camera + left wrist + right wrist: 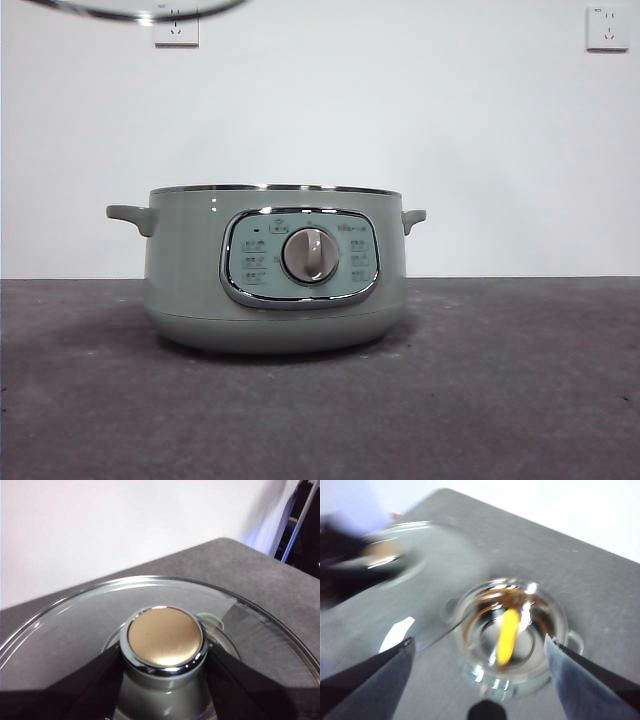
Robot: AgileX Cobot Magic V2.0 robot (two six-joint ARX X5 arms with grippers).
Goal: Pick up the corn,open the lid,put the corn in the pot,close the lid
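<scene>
The sage-green pot (275, 270) stands open on the table, with no lid on it. The corn (507, 636), a yellow cob, lies inside the pot (555, 612). My left gripper (164, 655) is shut on the lid's knob (165, 637), which has a chrome ring and a tan top. It holds the clear glass lid (75, 625) in the air. The lid's rim (140, 10) shows at the top left of the front view, high above the pot. In the blurred right wrist view the lid (435, 555) hangs beside the pot. My right gripper (479, 640) is open and empty above the pot.
The dark grey table (520, 380) stretches around the pot, in front of a white wall with two sockets (607, 27). The pot's control panel and silver dial (310, 254) face the front camera.
</scene>
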